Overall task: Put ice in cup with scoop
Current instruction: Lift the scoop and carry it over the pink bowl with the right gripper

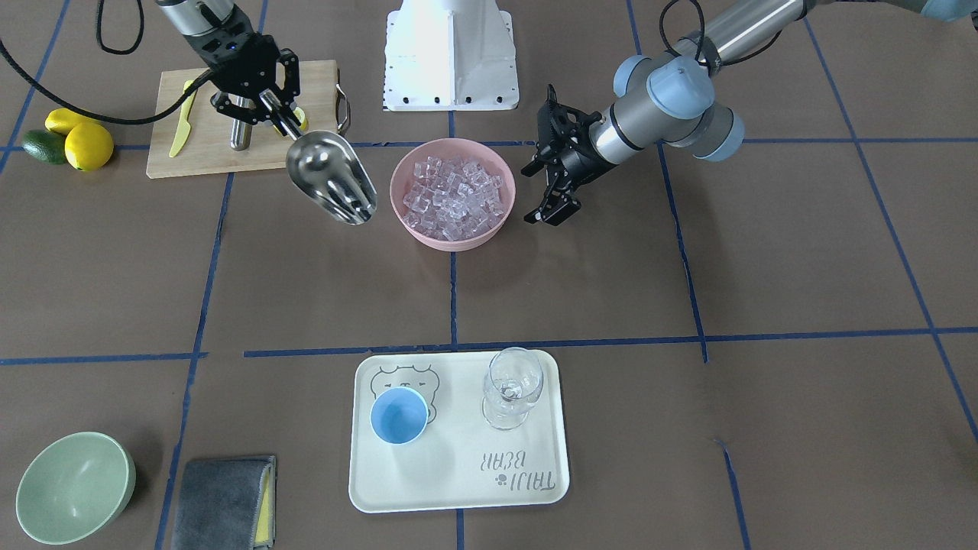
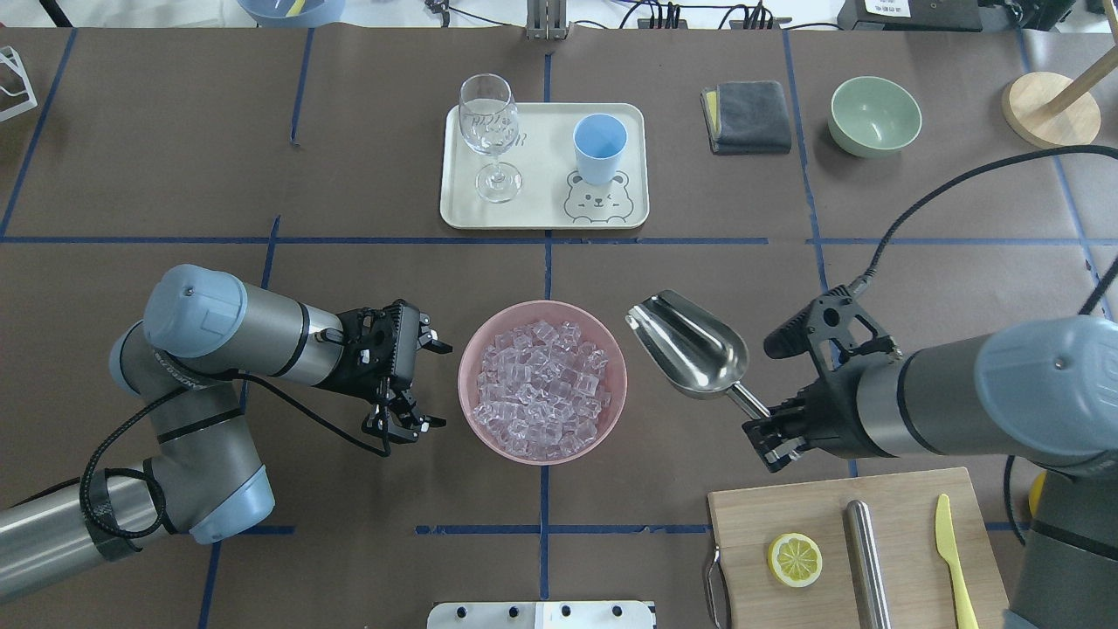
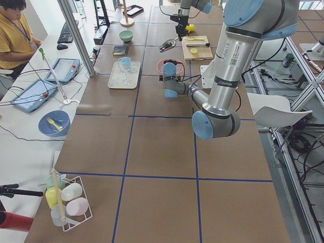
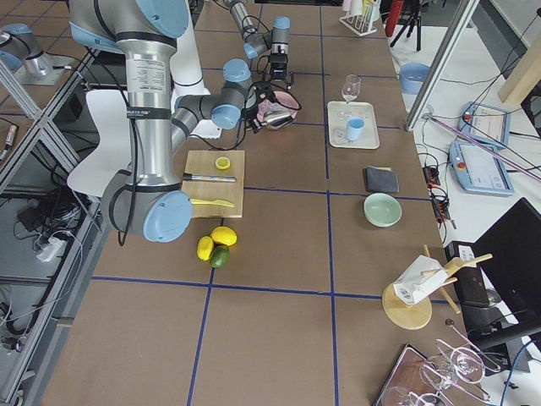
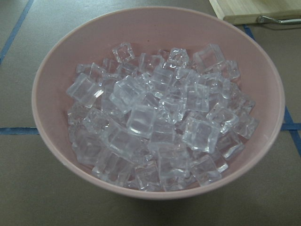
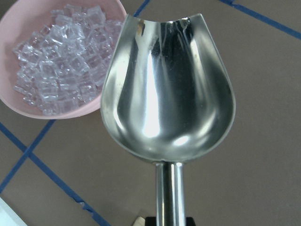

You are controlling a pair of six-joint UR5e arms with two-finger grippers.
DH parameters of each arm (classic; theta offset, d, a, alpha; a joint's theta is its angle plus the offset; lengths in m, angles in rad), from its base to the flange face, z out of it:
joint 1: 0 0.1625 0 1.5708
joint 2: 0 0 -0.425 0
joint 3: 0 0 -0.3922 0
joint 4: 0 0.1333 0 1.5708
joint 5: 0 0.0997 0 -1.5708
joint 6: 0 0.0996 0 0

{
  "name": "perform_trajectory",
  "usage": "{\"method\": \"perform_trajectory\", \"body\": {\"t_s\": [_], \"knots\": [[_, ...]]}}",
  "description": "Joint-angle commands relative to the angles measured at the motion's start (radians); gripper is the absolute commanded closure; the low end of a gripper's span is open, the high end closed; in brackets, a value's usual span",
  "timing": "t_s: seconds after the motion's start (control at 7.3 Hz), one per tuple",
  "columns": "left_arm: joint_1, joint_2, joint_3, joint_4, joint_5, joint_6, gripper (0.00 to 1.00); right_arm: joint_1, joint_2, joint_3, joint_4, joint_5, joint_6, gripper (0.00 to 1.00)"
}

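A heap of clear ice (image 2: 541,389) (image 5: 157,117) (image 1: 452,195) fills the pink bowl (image 2: 611,358) (image 5: 51,136) at mid-table. My right gripper (image 2: 769,428) (image 1: 269,107) is shut on the handle of the steel scoop (image 2: 690,345) (image 1: 332,177) (image 6: 169,89), whose blade is empty and hangs in the air just right of the bowl. My left gripper (image 2: 419,384) (image 1: 546,195) stands open beside the bowl's left side, holding nothing. The light-blue cup (image 2: 599,148) (image 1: 399,415) stands upright on the cream tray (image 2: 546,214) (image 1: 458,489) at the far side.
A clear stemmed glass (image 2: 489,131) shares the tray. A wooden board (image 2: 742,524) near my right arm holds a lemon slice (image 2: 795,559), a steel cylinder (image 2: 866,550) and a yellow knife (image 2: 952,550). A grey cloth (image 2: 747,116) and green bowl (image 2: 874,114) lie at far right.
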Motion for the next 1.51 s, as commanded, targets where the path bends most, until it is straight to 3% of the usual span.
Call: {"method": "perform_trajectory", "body": {"t_s": [0.0, 0.27, 0.55, 0.82, 0.96, 1.37], "knots": [[0.000, 0.000, -0.001, 0.000, 0.001, -0.002, 0.00, 0.012, 0.211, 0.004, -0.312, 0.015, -0.153, 1.00], [-0.001, 0.000, -0.001, 0.000, 0.000, -0.002, 0.00, 0.018, 0.416, -0.007, -0.625, 0.013, -0.414, 1.00], [0.000, 0.002, 0.004, 0.000, 0.000, -0.002, 0.00, 0.013, 0.449, -0.013, -0.764, -0.006, -0.484, 1.00], [0.002, 0.002, 0.004, 0.000, 0.000, -0.002, 0.00, 0.018, 0.582, -0.054, -1.009, -0.048, -0.683, 1.00], [0.003, 0.002, 0.005, 0.000, 0.001, -0.002, 0.00, 0.018, 0.660, -0.135, -1.083, -0.048, -0.714, 1.00], [0.003, 0.000, 0.005, 0.000, 0.004, -0.003, 0.00, 0.018, 0.749, -0.202, -1.221, -0.048, -0.788, 1.00]]}}
